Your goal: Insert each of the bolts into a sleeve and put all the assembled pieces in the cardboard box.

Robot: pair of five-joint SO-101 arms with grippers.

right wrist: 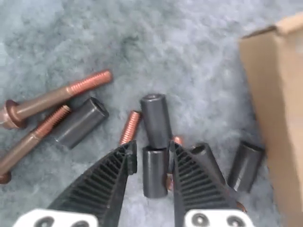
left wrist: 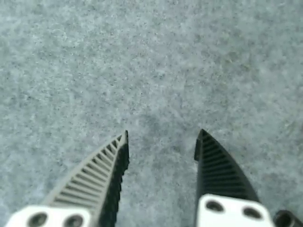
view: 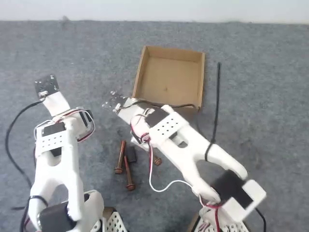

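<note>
Cardboard box [view: 140, 72] holds nothing and no assembled piece is evident, so nearly all the task remains. Loose bolts [right wrist: 57, 97] and black sleeves [right wrist: 78, 123] lie on the table [view: 260, 58] just beside the box's near corner. Right gripper [right wrist: 152, 142]: fingers narrowly apart, straddling one sleeve [right wrist: 154, 172]. Left gripper [left wrist: 163, 132]: fingers wide apart over bare table, well off the parts. The box wall crowds the right arm; open room lies toward the left arm.

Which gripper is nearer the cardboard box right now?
Right. The right gripper sits over the sleeves just beside the cardboard box; the left gripper hangs over bare carpet, farther off.
</note>
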